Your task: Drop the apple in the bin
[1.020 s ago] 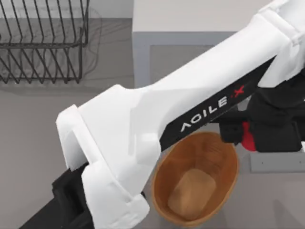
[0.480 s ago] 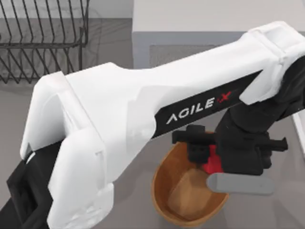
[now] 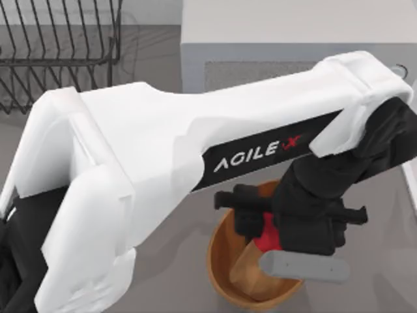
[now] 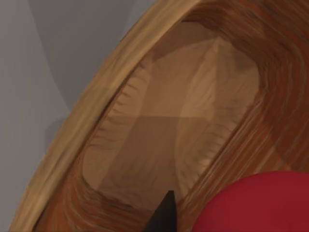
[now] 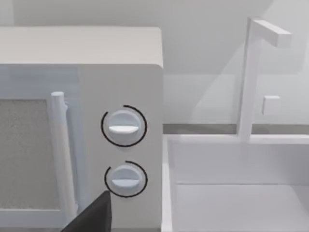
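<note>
- The left gripper (image 3: pixel 266 229) sits in the lower middle of the top view, directly above the bin (image 3: pixel 220 261), its fingers clamped on the apple (image 3: pixel 267 233).
- From the left wrist, the apple (image 4: pixel 263 203) hangs over the bin's (image 4: pixel 87 116) ribbed interior and lighter floor.
- The right wrist view faces a microwave (image 5: pixel 120 87) beside a sink (image 5: pixel 231 193); I cannot tell how far its fingers are spread.

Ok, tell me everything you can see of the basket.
The bin is an oval orange-brown basket of wood-like material, with ribbed inner walls and a lighter flat bottom. It stands upright on the grey table, right of centre at the near edge. The left gripper hangs over its opening, holding the red apple; nothing lies inside.
</note>
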Robot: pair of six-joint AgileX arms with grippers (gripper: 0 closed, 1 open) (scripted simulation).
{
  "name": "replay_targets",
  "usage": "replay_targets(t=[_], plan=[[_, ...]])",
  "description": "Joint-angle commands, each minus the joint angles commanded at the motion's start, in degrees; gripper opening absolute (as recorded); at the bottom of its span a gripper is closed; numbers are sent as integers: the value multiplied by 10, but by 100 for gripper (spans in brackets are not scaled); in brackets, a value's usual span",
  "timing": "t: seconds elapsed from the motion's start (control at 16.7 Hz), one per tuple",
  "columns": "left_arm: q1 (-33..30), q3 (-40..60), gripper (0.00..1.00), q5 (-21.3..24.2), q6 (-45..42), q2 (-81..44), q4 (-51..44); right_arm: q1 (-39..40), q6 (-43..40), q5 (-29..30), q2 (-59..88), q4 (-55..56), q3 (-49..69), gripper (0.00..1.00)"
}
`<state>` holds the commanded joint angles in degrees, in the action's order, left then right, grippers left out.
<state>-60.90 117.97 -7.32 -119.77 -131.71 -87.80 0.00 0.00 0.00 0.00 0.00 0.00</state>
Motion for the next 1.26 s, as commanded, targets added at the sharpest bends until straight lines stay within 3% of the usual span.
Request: replay_targets(t=[0.12, 0.9, 1.26], plan=[[0, 0, 0, 0, 0, 0, 0, 0, 0, 0, 0, 0, 0, 100], [0, 0, 98, 0, 0, 0, 0, 0, 0, 0, 0, 0, 0, 100], [0, 0, 100, 0, 0, 0, 0, 0, 0, 0, 0, 0, 0, 100]])
